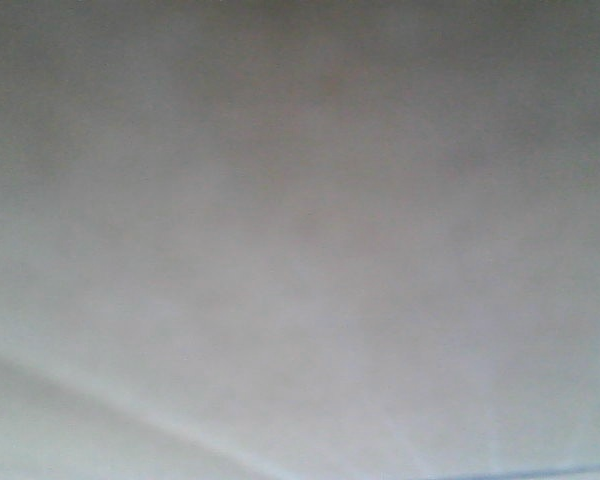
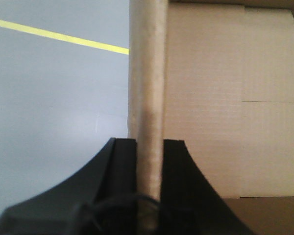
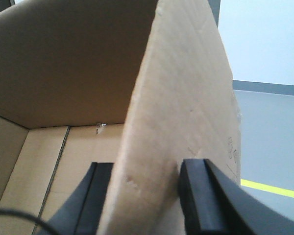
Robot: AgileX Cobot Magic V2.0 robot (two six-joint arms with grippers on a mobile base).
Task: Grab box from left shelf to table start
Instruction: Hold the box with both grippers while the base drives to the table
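Note:
The box (image 2: 206, 98) is a brown cardboard carton with its top open, and the left wrist view looks down into its pale inside. My left gripper (image 2: 149, 142) is shut on the box's side wall, which shows edge-on between the black fingers (image 2: 122, 161). In the right wrist view another wall of the box (image 3: 181, 88) stands tilted between the jaws. My right gripper (image 3: 146, 169) is shut on that wall, with one finger (image 3: 201, 196) outside the box and one inside. The front view is filled by a blurred pale surface. The left shelf is out of view.
Grey floor (image 2: 49, 107) with a yellow line (image 2: 59, 35) lies left of the box in the left wrist view. Past the box in the right wrist view are grey floor (image 3: 269, 137), a yellow line (image 3: 272, 188) and a pale wall (image 3: 259, 39).

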